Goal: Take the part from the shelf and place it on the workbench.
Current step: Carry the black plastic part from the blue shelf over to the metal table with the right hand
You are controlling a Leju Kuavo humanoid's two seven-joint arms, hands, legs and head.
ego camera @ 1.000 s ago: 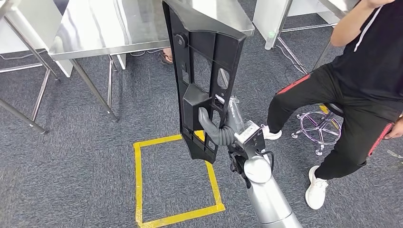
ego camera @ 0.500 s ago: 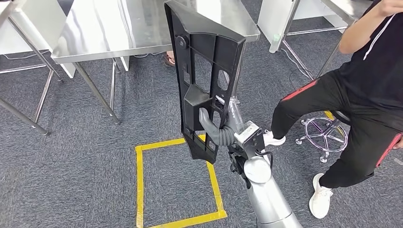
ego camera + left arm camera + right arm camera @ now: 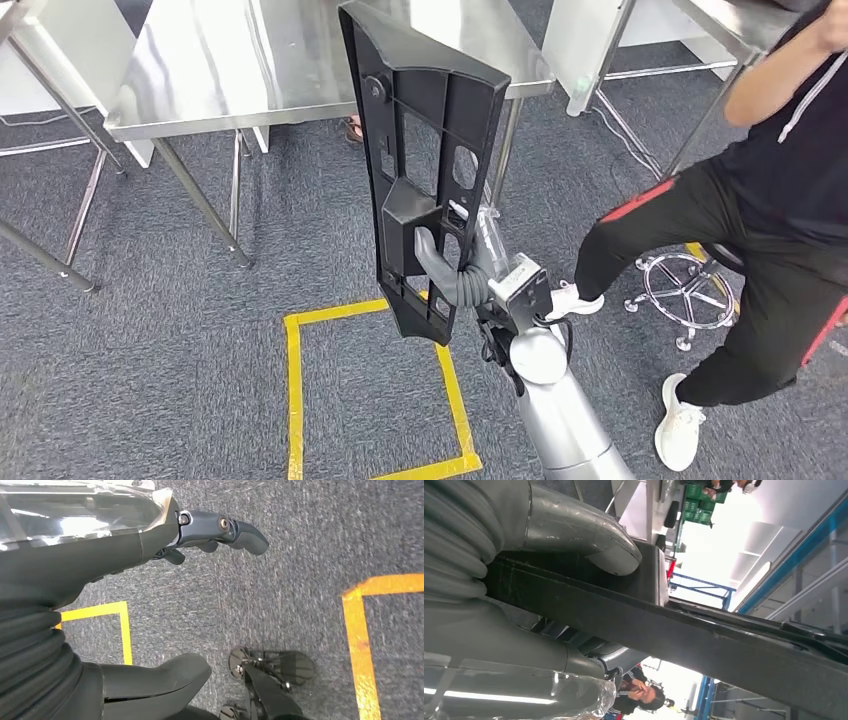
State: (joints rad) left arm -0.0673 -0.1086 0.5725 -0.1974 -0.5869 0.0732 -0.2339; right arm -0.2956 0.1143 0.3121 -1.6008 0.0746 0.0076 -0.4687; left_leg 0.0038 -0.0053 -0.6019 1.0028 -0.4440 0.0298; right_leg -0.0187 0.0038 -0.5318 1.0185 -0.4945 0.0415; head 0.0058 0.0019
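The part [image 3: 425, 130] is a long black plastic panel with ribs and cut-outs, standing nearly upright in the head view. My right hand [image 3: 447, 268] grips it low down, the grey thumb lying across its front face against the boxy block. In the right wrist view the thumb [image 3: 579, 535] presses on the part's dark edge [image 3: 704, 640]. The steel workbench [image 3: 220, 70] lies just ahead, and the part's top end overlaps its front edge in the picture. My left hand [image 3: 125, 545] hangs over the carpet, fingers apart from the thumb, holding nothing.
A person [image 3: 780, 200] in black clothes sits close on the right, on a stool with a chrome base [image 3: 690, 290]. A yellow tape square [image 3: 293, 400] marks the grey carpet below the part. More steel table legs [image 3: 50, 90] stand at the left, and another table [image 3: 740, 20] at the far right.
The whole picture has shifted slightly as the camera moved, and the workbench sits a little nearer. The person's legs have stayed in about the same place. My right hand keeps its grip on the part.
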